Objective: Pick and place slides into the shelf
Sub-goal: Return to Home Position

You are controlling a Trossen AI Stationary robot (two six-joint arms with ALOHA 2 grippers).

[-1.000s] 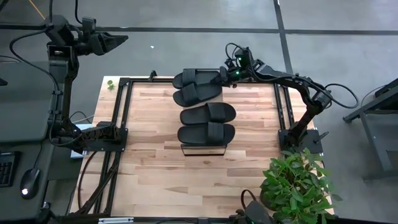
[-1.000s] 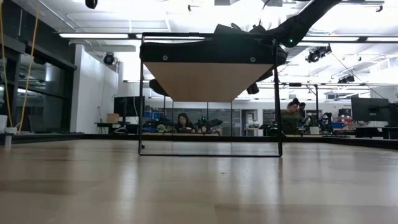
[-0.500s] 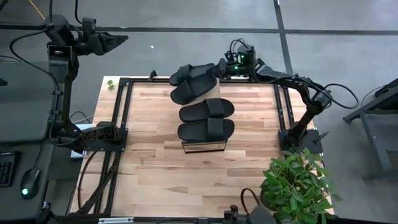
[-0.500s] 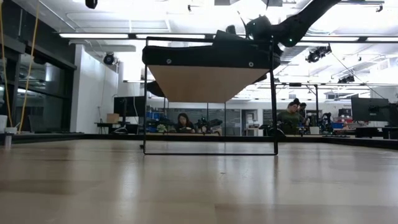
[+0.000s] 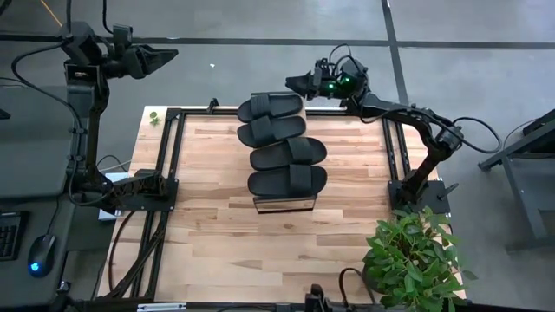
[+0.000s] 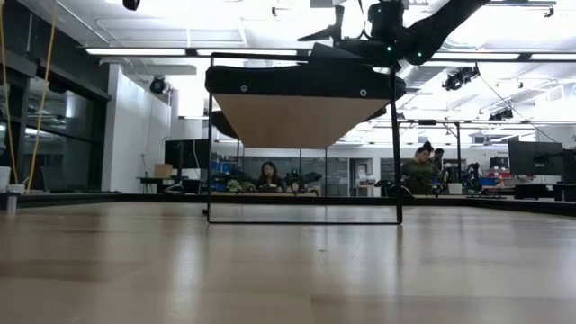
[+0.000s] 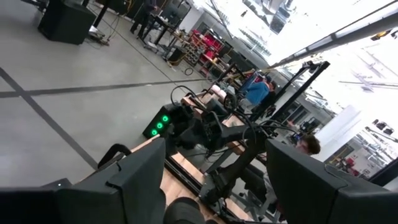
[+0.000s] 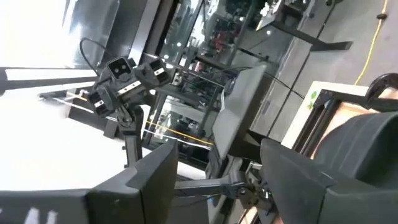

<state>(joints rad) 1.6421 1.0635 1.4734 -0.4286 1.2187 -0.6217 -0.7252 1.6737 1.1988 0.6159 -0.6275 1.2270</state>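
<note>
Right gripper (image 5: pixel 293 82) hangs in the upper middle of the high view, just beside the uppermost slide (image 5: pixel 271 107) but apart from it. Its fingers are spread and nothing sits between them, as its own wrist view confirms. Left gripper (image 5: pixel 172 56) waits at the upper left of the frame, off the wooden table (image 5: pixel 217 225), likewise released and empty. All four slides (image 5: pixel 288 154) lie crosswise on the shelf (image 5: pixel 284 205) in one column down the centre of the frame, each touching its neighbour. The upper two are set slightly further left than the lower two. You have no slide left on the table to fetch.

Should you need to reseat one, judge it as light, somewhat flexible and not fragile. The matte surface looks unlikely to slip in the fingers. Take hold across the wide ribbed strap at its middle, where the ribs give purchase and the load should hang level. A pinch at a sole end would likely let the slide droop. Note that the shelf stands on a thin frame and carries the slides near its plank edges, so a sideways nudge could shift the whole row.
</note>
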